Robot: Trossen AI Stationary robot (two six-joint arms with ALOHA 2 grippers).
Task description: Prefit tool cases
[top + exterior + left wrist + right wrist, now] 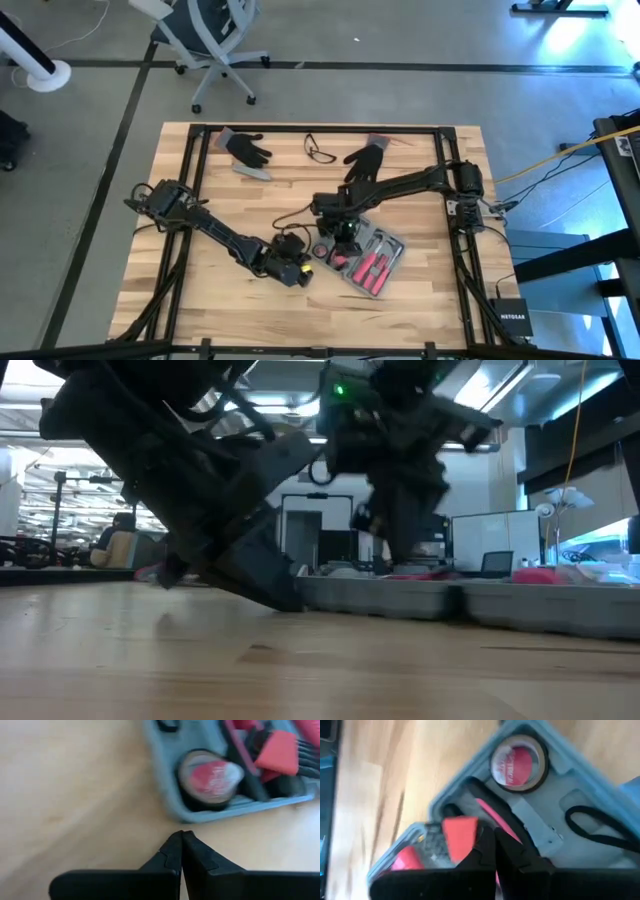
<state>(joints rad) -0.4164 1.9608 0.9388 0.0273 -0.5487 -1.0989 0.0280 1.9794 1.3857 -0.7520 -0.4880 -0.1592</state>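
Observation:
The open blue-grey tool case (368, 258) lies flat on the wooden table, right of centre. Red and black tools and a red-faced tape roll (517, 762) sit in its recesses. My left gripper (303, 272) is shut, slanting down just off the case's left corner. In the left wrist view my left gripper (181, 837) is low over bare wood, a little short of the case wall (170, 805). My right gripper (342, 240) is shut over the case's far-left part. In the right wrist view my right gripper (495, 837) is above a black-and-red tool (492, 817). My right gripper's shut fingers point down into the open case over the black-and-red tool (485, 810). The fingers themselves hide their tips, so I cannot tell whether they touch it.
Two black gloves (245, 148) (365, 160), a pair of glasses (320, 150) and a small grey bar (252, 172) lie along the far side of the table. Bare wood stretches to the left of and in front of the case. A dark frame (195, 180) borders the tabletop.

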